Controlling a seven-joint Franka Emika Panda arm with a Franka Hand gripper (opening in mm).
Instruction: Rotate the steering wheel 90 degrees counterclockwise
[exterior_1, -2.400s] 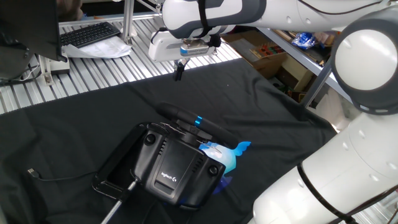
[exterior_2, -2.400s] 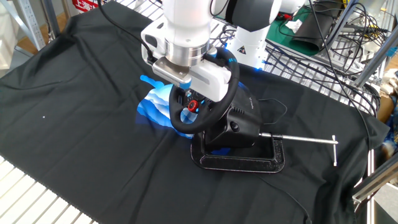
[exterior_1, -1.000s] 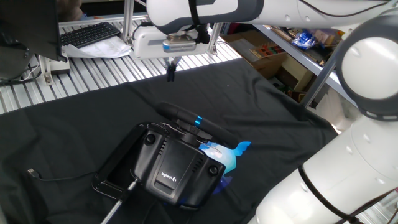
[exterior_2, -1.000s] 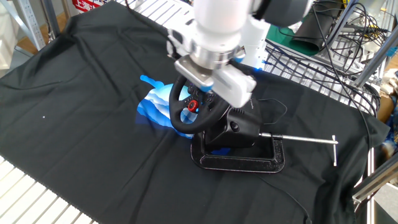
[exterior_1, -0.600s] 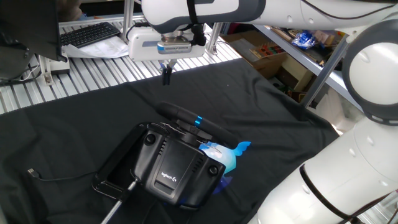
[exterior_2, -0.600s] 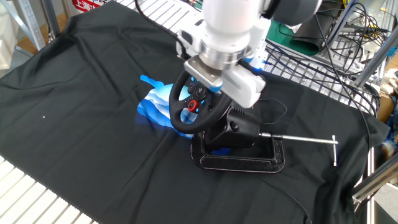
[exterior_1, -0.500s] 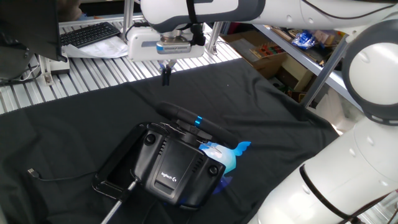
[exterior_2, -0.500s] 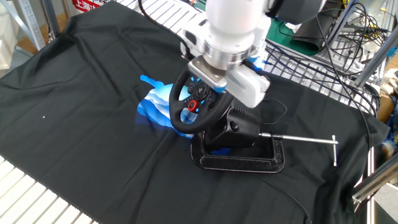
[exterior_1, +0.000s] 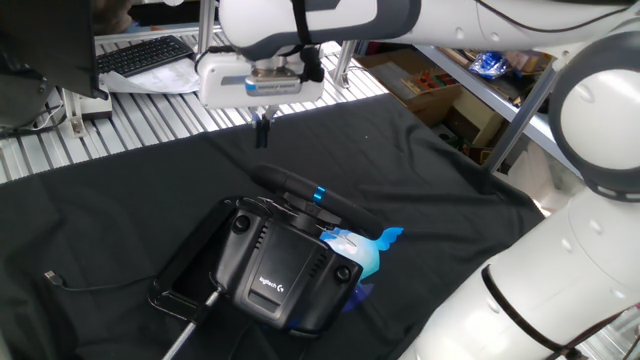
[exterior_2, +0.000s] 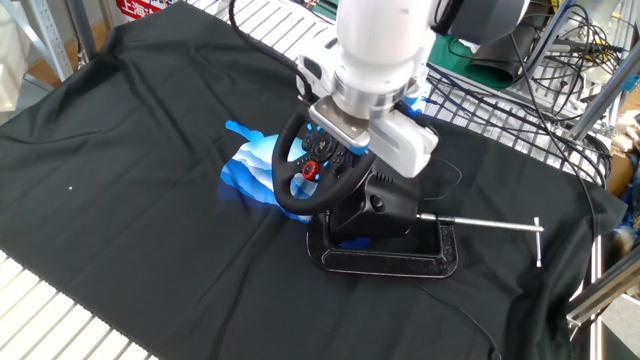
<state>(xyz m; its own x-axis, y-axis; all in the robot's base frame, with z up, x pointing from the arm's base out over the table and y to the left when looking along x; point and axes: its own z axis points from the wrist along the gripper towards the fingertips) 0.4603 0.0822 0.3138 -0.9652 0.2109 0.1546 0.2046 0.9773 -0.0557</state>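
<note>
While the arm hides the steering wheel (exterior_2: 300, 195) top, gripper (exterior_1: 262, 127) tips seemingly together, gap indistinct.

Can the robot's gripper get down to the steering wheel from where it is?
Probably yes. The gripper hangs above and a bit behind the wheel, apart from it, and nothing shows between them in that view.

Single white arm reaches in from the right, wrist turned downward. Gripper (exterior_1: 262, 128) hangs vertical, its dark fingers (exterior_1: 262, 122) pressed together, nothing between them, clear of the surface below.
</note>
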